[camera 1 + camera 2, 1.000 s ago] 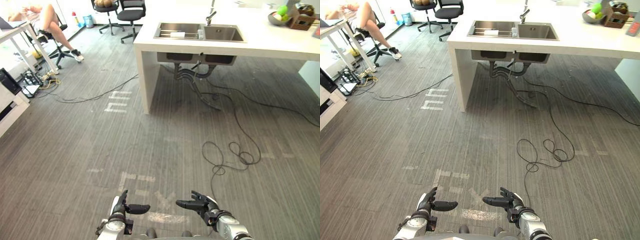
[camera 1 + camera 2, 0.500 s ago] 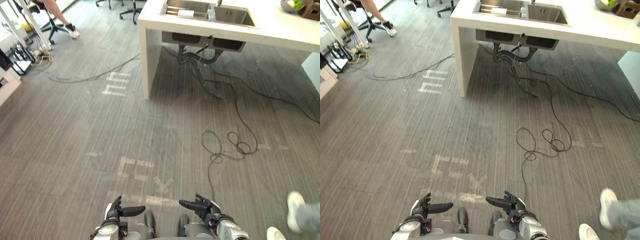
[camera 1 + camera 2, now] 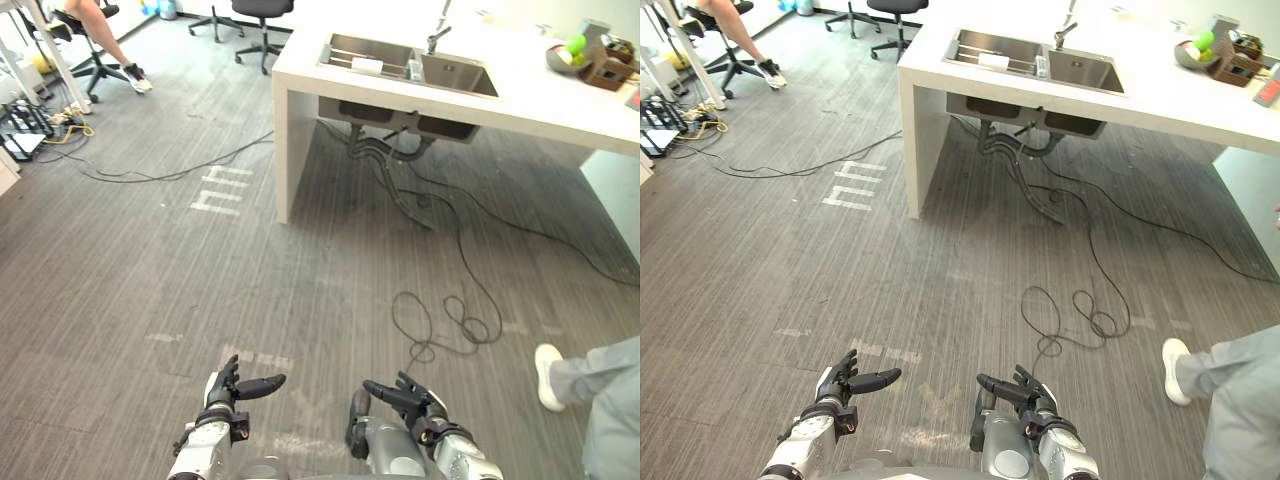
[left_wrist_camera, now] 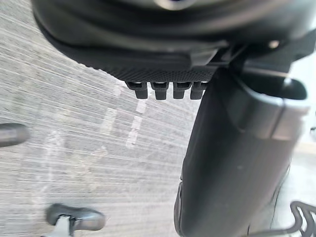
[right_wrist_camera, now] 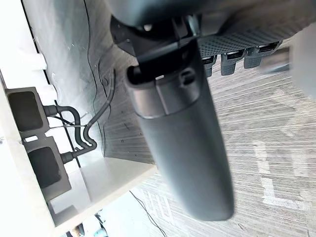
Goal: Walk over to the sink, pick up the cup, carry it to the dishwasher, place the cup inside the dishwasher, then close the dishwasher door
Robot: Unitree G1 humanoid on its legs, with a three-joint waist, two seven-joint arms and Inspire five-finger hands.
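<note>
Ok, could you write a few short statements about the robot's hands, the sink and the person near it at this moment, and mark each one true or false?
1. The robot's dark left hand is curled shut round an object. False: it is open and empty.
2. The stainless steel double sink is set into a white counter. True.
3. A person's white shoe stands on the grey striped floor at the robot's right. True.
4. The dark right hand rests on the counter. False: it is open above the floor, well short of the counter.
</note>
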